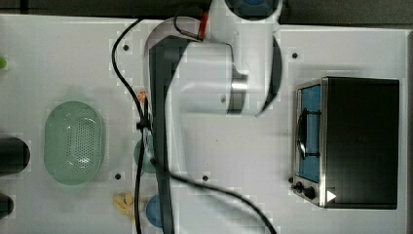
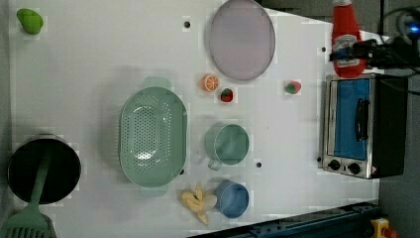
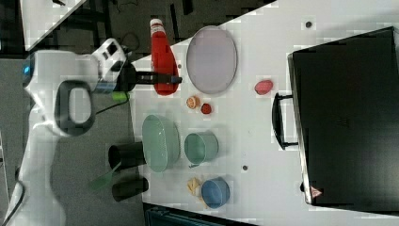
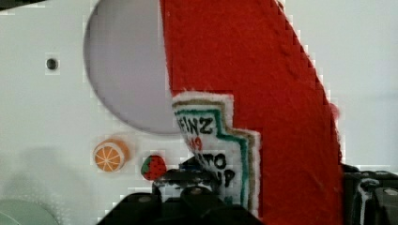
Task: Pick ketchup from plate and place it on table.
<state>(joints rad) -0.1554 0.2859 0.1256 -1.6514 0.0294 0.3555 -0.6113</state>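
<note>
Pincer point(image 3: 164, 78) clamped on ketchup point(image 3: 162, 59), bottle held in the air over the table point(image 2: 99, 74) edge beside bare plate point(image 2: 241, 39), green basket point(image 2: 152, 136) bare mid-table, teal cup point(image 2: 229, 144), blue cup point(image 2: 233, 199) near the table's edge

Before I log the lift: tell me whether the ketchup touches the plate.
Apart. In the left view the ketchup, held in the claw, sits clear of the plate, white table between them.
</note>
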